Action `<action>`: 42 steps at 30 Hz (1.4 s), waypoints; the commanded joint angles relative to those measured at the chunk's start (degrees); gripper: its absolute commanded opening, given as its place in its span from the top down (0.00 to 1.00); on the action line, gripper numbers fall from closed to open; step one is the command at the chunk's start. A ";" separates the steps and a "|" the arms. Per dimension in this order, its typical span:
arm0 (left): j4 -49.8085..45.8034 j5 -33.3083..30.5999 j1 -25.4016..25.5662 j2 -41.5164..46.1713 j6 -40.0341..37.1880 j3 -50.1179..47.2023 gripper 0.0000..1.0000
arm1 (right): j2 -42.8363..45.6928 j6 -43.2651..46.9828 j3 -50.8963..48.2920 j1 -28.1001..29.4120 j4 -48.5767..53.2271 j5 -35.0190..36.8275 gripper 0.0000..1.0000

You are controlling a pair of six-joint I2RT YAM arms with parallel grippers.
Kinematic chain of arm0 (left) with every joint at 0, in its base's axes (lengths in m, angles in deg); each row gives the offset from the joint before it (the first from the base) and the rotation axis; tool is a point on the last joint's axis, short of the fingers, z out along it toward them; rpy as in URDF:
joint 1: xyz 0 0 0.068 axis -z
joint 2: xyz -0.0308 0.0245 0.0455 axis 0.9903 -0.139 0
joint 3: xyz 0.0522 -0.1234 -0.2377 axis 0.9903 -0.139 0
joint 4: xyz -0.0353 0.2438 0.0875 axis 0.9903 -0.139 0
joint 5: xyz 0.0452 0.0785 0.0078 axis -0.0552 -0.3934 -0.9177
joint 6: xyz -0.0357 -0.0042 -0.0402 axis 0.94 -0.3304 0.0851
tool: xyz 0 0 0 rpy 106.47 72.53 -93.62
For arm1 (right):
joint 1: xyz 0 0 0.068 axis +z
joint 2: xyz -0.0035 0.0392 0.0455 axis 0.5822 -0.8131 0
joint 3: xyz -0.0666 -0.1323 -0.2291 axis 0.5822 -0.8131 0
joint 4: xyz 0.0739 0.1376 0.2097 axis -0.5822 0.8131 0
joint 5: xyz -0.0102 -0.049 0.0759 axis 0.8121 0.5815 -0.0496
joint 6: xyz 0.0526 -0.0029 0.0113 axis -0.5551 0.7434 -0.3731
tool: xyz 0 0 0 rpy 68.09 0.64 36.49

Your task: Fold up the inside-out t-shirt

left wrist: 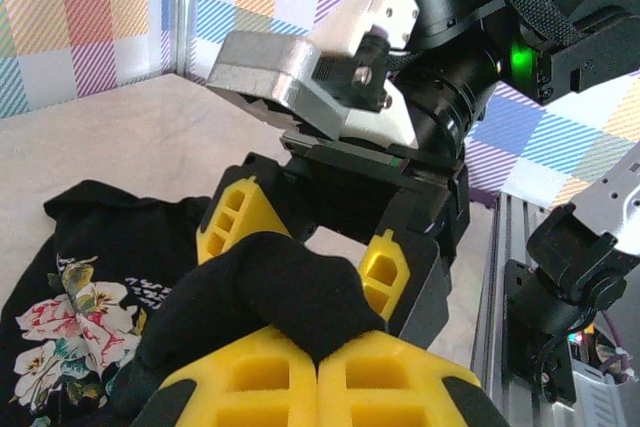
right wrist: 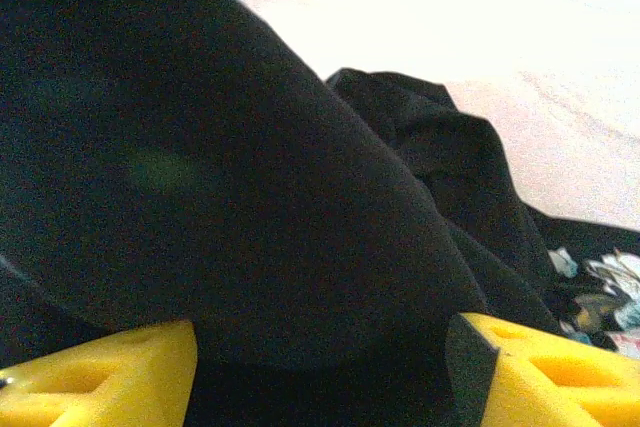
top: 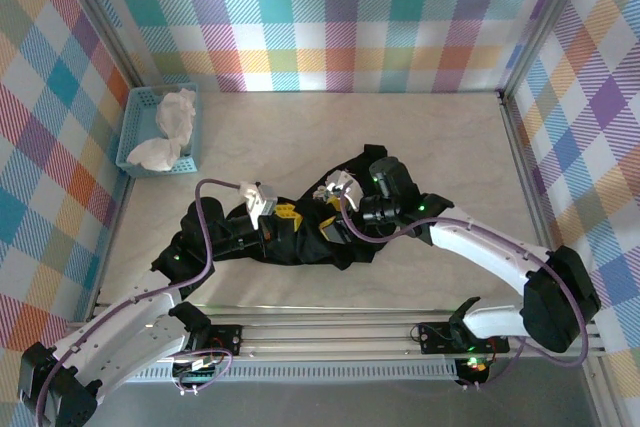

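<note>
The pale table [top: 420, 137] carries the black t-shirt [top: 300, 245], crumpled near its front edge. The left gripper [left wrist: 320, 372] is pinched tight on a fold. The right gripper [left wrist: 305, 247] stands spread wide, with cloth between its fingers.

Black, yellow and pastel plaid.
The t-shirt [top: 300, 245] is black, its rose print [left wrist: 65, 327] pink and white with green leaves and pale lettering. My left fingers [left wrist: 250, 377] and right fingers [right wrist: 90, 372] are bright yellow, my arms [top: 490, 247] white with black joints, the cable [top: 203, 232] purple. The basket [top: 135, 122] is light blue, the cloth [top: 172, 122] in it white, the table [top: 420, 137] pale cream, the walls [top: 350, 7] pastel checks.
</note>
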 commanded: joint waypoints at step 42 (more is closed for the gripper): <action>-15.08 -11.96 -0.02 -8.20 28.15 9.19 0.37 | -2.56 -30.45 5.59 -4.19 -11.94 -6.32 1.00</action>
